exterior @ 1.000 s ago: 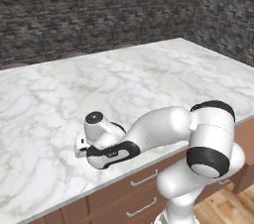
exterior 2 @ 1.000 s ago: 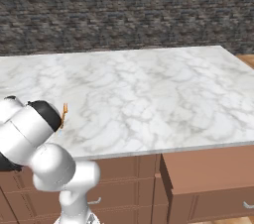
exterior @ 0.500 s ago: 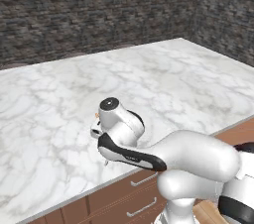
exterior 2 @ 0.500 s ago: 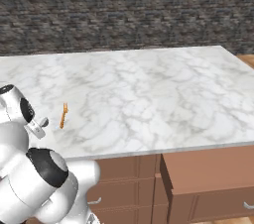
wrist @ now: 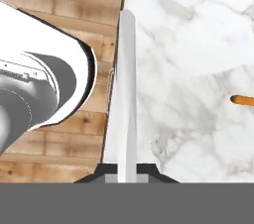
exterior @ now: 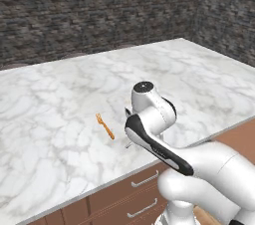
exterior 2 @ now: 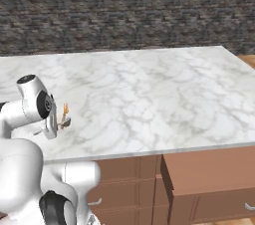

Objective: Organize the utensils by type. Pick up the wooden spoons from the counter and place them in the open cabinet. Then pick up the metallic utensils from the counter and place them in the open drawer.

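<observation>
My gripper point(wrist: 126, 172) is shut on a pale silvery-white spoon point(wrist: 126, 94), whose long handle runs straight up from between the fingertips. The hand hovers over the front edge of the white marble counter point(exterior: 60, 99). In the right base view the gripper point(exterior 2: 62, 122) hangs beside the arm's wrist near the counter's left front. A slim orange-brown fork point(exterior: 105, 126) lies flat on the marble just left of the hand; its tip point(wrist: 242, 100) also shows in the hand view, and it peeks out behind the wrist point(exterior 2: 65, 108). The open drawer point(exterior 2: 209, 169) juts out below the counter at the right.
A dark stone wall point(exterior: 99, 10) backs the counter. Brown drawer fronts with silver handles point(exterior: 144, 181) run below the marble edge. Wooden floor point(wrist: 59, 0) lies beneath the hand. The arm's white elbow point(exterior: 209, 169) fills the lower right.
The hand has risen off the counter and swung to the right with the silvery spoon held. The fork, hidden behind the arm earlier, now lies in plain sight.
</observation>
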Tool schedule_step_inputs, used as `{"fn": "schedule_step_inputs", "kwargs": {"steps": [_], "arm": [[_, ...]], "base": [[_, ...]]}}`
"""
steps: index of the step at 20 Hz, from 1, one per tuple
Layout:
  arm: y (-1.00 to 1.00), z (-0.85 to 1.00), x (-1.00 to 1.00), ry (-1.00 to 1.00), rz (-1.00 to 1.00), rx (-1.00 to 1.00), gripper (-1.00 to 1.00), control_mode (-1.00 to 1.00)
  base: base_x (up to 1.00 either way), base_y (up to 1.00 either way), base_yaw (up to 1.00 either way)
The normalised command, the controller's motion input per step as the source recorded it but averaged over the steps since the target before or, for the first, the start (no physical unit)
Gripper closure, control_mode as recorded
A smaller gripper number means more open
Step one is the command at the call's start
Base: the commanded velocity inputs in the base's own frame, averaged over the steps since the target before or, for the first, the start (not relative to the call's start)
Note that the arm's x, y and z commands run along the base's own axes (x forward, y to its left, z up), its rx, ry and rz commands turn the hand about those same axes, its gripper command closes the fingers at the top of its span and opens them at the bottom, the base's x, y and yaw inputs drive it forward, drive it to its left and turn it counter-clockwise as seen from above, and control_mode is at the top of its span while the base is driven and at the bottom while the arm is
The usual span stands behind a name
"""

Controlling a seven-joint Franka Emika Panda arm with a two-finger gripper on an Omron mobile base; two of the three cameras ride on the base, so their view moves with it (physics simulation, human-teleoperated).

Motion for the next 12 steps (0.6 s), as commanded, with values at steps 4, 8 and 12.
{"fn": "schedule_step_inputs", "kwargs": {"steps": [4,8,12], "arm": [[-0.95,0.00,-0.05,0.00,-0.58,0.00,1.00,-1.00],[-0.85,0.00,0.00,0.00,-0.59,0.00,1.00,-1.00],[-0.66,0.00,0.00,0.00,-0.56,0.00,1.00,-1.00]], "base": [[0.00,0.00,0.00],[0.00,0.00,0.00],[0.00,0.00,0.00]]}}
